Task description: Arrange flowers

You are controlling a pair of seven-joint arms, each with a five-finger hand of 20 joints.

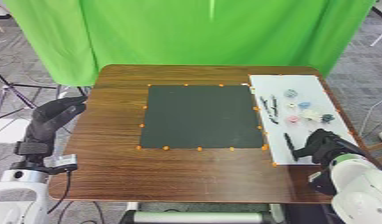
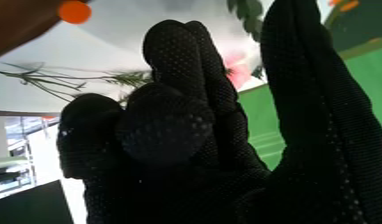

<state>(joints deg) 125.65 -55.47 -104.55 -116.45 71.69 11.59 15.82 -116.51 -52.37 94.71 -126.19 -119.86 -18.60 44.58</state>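
Flowers [image 1: 311, 114] scattered on the white board [image 1: 290, 82], best pinched low on one stem and lifted clear of the rest, with right hand [image 1: 326, 145] curled and empty at the board's near end, left hand [image 1: 54, 114] relaxed by the table [image 1: 170, 175].

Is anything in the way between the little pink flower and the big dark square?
Yes, thin dark stems lie on the flat white board between the pink flower and the dark square, near its right edge.

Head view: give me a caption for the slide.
Right hand over the white sheet's near end, small flowers beyond it, central dark mat, left hand by the table's left edge.
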